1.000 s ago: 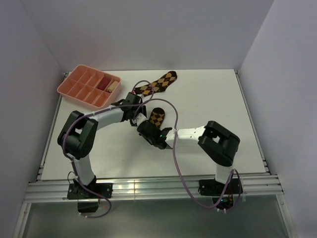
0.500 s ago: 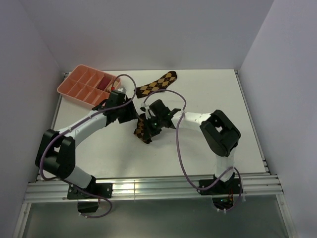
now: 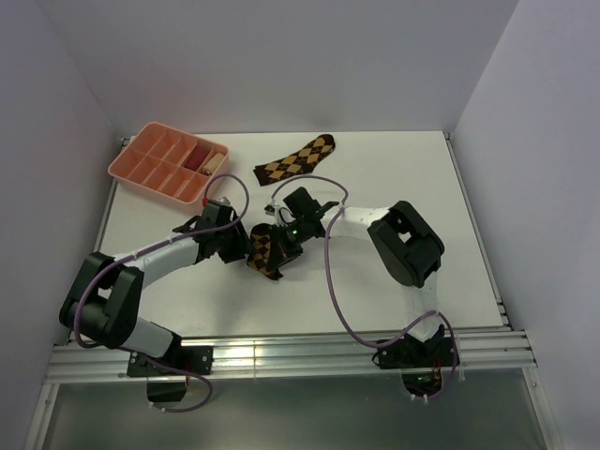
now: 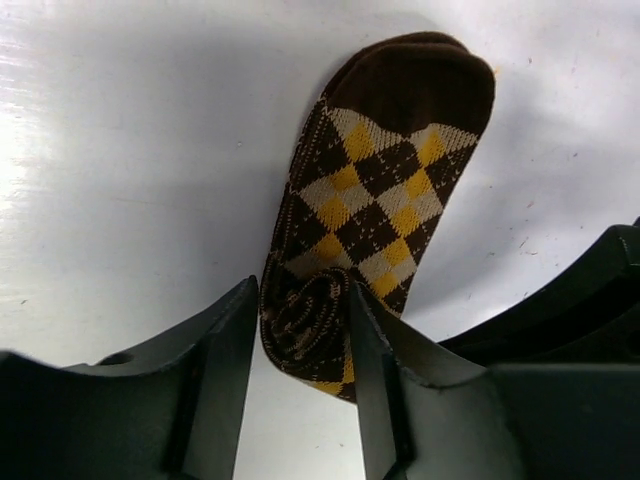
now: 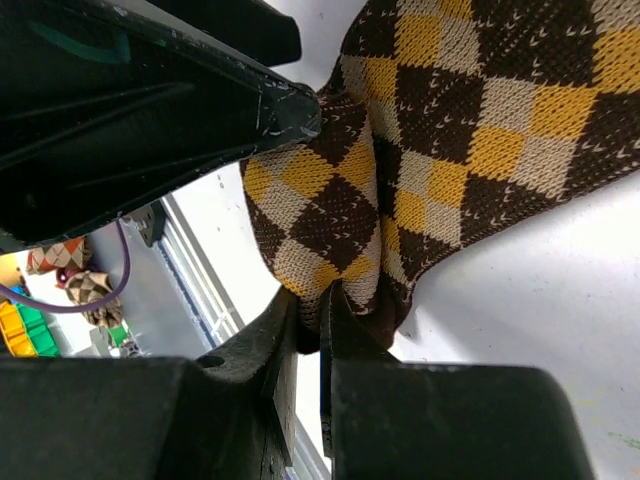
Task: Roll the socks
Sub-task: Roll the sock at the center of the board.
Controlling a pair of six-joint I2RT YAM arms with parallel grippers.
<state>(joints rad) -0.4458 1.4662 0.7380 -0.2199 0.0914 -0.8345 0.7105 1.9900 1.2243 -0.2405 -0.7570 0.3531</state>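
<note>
The two arms reach in from the near edge of the bench [image 3: 412,187] and meet over its middle, both on the same sock.

The left tool [image 4: 303,335] straddles the rolled-up end of the near sock [image 4: 375,200]. One finger is on each side of the small coil, still part open and not clenched on that roll. The rest of this sock lies flat on the bench beyond the fingers. Its dark brown toe points away from the left wrist camera, and the tan-orange diamonds face up.

The right tool [image 5: 315,300] comes in from the other side. Its fingers are nearly together, with a fold of the same sock's edge pinched between them. In the right wrist view the left tool's dark body sits close above that fold.

Farther back, the far sock [image 3: 298,157] lies flat and unrolled, well apart from both tools.

At the far left corner sits a pink divided tray [image 3: 141,167]. A reddish roll [image 3: 200,155] and a beige roll [image 3: 216,161] lie in compartments at its right end.
</note>
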